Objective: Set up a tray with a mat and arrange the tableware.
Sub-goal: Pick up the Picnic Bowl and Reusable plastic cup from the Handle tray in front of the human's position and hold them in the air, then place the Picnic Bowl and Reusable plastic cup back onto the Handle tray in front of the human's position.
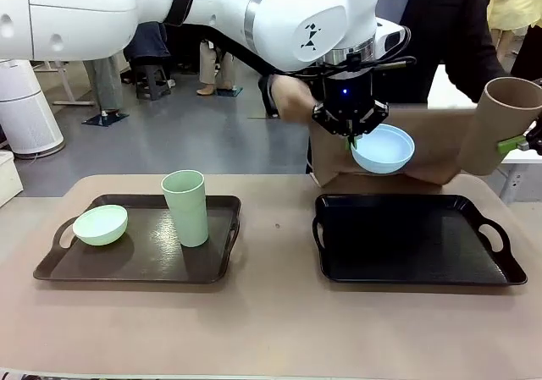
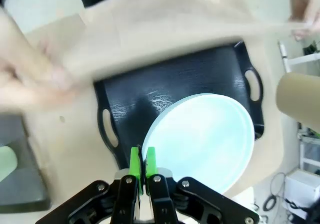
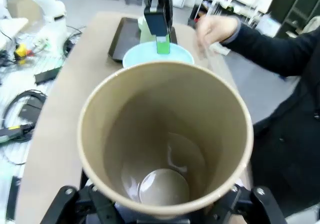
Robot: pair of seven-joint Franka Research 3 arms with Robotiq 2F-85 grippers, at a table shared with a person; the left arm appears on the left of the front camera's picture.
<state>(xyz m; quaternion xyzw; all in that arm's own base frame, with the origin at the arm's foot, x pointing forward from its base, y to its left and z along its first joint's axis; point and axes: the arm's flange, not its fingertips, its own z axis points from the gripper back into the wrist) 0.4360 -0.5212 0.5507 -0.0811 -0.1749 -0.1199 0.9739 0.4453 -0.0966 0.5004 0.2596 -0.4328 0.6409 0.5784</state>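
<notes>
Gripping the rim of the pale blue bowl, my left jaws are closed right down. In the left wrist view the two green pads sit almost together with only the thin bowl wall between them. The bowl hangs clear of any surface, mouth turned partly sideways, above the far left part of the black tray.

My right jaws stand wide and are clamped on the brown cup. One green pad presses against its side near the right edge of the front view. The cup is held in the air, tilted, beyond the black tray's far right corner, and its open mouth faces the right wrist camera. From that camera the blue bowl lies just past the cup's rim.

Behind both items, a person's hand holds a tan mat raised over the far edge of the black tray. The mat is blurred in the left wrist view. I cannot tell whether its lower edge touches the tray.

The black tray rests on the right half of the counter. On the left half sits a brown tray carrying the pale green bowl at its left end, tipped. The pale green cup stands upright in the tray's right part, apart from the bowl. The two trays are well apart.
</notes>
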